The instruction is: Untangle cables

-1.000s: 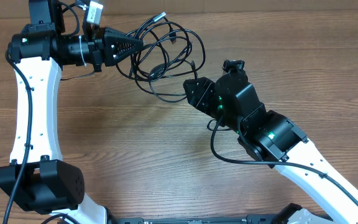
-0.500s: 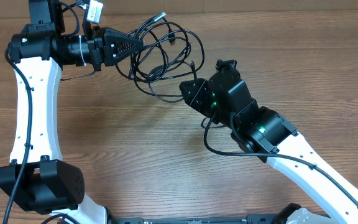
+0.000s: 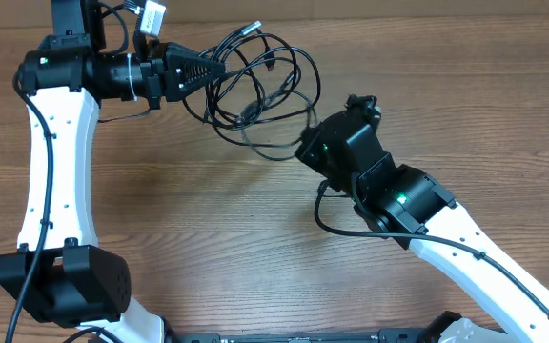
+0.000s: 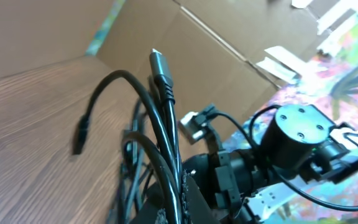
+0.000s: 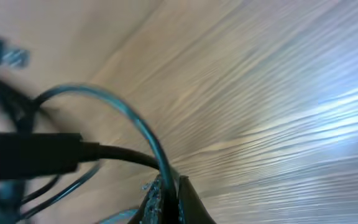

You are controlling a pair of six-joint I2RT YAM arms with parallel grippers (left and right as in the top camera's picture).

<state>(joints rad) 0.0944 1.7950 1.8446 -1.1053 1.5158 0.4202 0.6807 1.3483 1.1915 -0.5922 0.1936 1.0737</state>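
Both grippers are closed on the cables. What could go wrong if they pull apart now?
The left gripper and the right gripper each grip part of the cables, whose loops cross many times between them; pulling apart may tighten a knot rather than free it. The right gripper holds its strand at the very fingertips, so it may slip out.

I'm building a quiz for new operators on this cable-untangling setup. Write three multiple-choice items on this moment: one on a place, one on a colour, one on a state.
1. Where is the tangle of cables?
A) between the left hand and the right hand
B) beside the arm bases
C) off the table
2. What colour are the cables?
A) white
B) black
C) red
3. How is the right hand?
A) wide open
B) shut on a cable strand
C) out of view
Key: 1 A, the loops stretch from one hand to the other; 2 B, every strand is black; 3 B, the right wrist view shows its fingers pinching a strand.
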